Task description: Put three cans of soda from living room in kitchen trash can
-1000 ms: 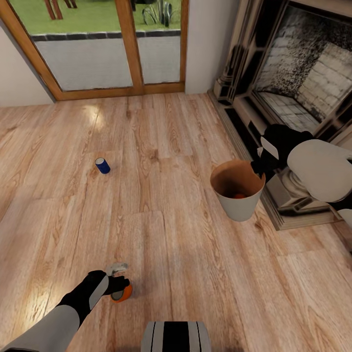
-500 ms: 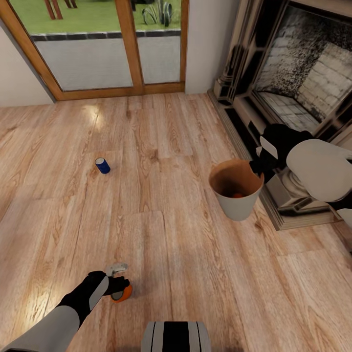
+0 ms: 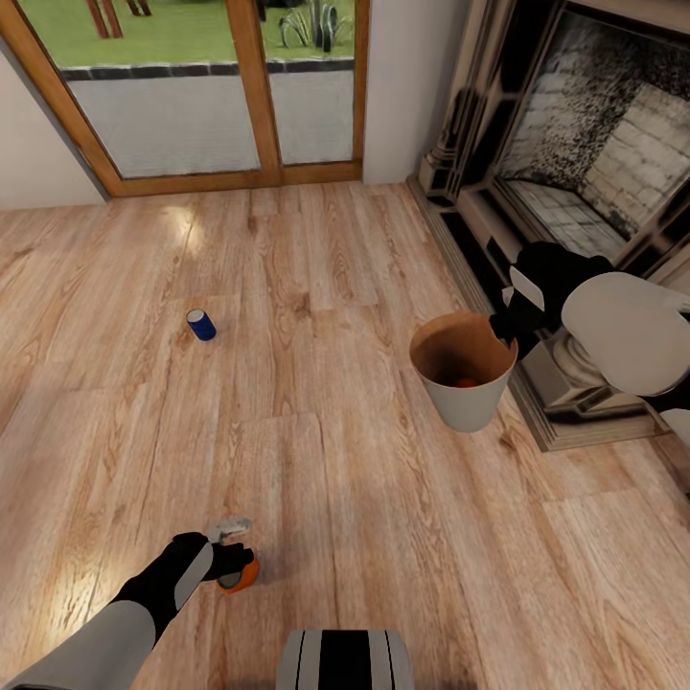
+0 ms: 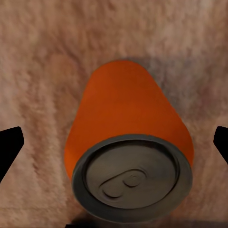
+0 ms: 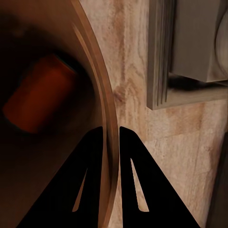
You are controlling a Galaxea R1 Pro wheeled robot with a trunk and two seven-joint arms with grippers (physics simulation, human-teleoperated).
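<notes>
Almost nothing has moved. At 7 o'clock, the left end effector (image 3: 233, 556) hangs wide open around an orange can (image 4: 128, 159) on the floor (image 3: 364, 498). It must close next. At 2 o'clock, the right end effector (image 5: 111, 137) pinches the bin's (image 3: 467, 402) rim; one orange can (image 5: 40, 92) lies inside. The blue can (image 3: 200, 325) waits at 11 o'clock.

Bin (image 3: 467, 402) hangs above floor (image 3: 364, 498) at right, just before fireplace (image 3: 575, 182); one can (image 5: 40, 92) lies inside it. Right end effector (image 5: 110, 130) straddles bin rim. Second can (image 3: 200, 325) stands far left, toward the doors (image 3: 192, 86). Third can (image 4: 128, 152) lies near front, between left end effector (image 3: 233, 553) fingers.
</notes>
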